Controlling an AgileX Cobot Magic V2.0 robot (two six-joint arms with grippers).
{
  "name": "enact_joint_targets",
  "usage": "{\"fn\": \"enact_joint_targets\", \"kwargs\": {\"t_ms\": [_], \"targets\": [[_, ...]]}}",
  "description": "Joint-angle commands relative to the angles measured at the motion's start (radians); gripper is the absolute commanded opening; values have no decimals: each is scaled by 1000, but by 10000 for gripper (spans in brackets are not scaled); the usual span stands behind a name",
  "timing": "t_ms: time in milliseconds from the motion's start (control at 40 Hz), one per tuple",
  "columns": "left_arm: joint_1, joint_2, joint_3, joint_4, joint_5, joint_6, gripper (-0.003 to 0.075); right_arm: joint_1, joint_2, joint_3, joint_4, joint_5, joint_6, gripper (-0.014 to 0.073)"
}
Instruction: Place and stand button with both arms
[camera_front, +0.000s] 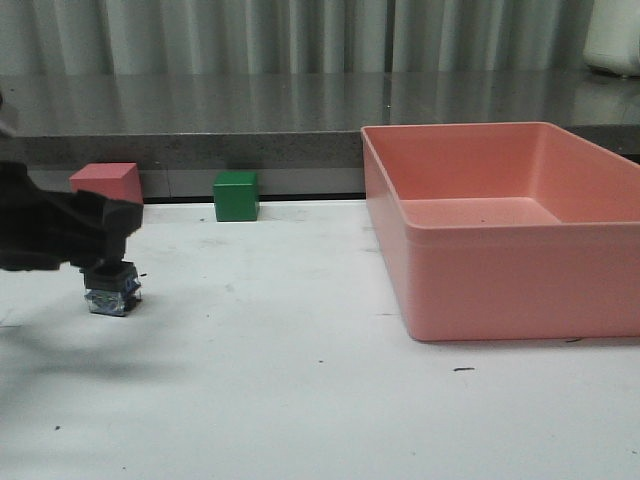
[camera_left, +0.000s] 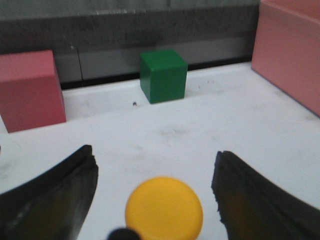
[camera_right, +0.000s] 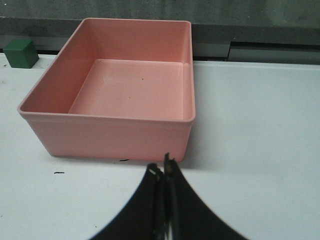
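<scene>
My left gripper (camera_left: 155, 195) straddles upright push-button (camera_front: 112, 291), jaws apart; right gripper (camera_right: 164, 200) closed, empty. Next: lift clear.

White table (camera_front: 300, 400): button (camera_front: 112, 295), cubes, bin (camera_front: 500, 280).

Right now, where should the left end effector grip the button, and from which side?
Grip the blocky base under the button's yellow cap, coming in nearly level from the left. It stands upright with the round cap on top, and the open left end effector already straddles it.
</scene>
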Motion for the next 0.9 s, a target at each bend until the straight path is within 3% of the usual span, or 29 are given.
{"fn": "enact_joint_targets", "kwargs": {"t_ms": [0,300,425,751,876], "targets": [[1,-115,-16,-20,-5,-2,484,-6,12,-22,-12,-72,-8,-61],[0,-397,-40,-18,375,-2,480,-6,12,-22,-12,-72,-8,-61],[-24,-541,-40,-18,546,-2,439,-6,12,-22,-12,-72,-8,-61],[-77,-895,-40,-18,1066,-2,73,-6,12,-22,-12,-72,-8,-61],[-77,-1012,-40,-18,1276,-4,-19,-6,12,-22,-12,-72,-8,-61]]}}
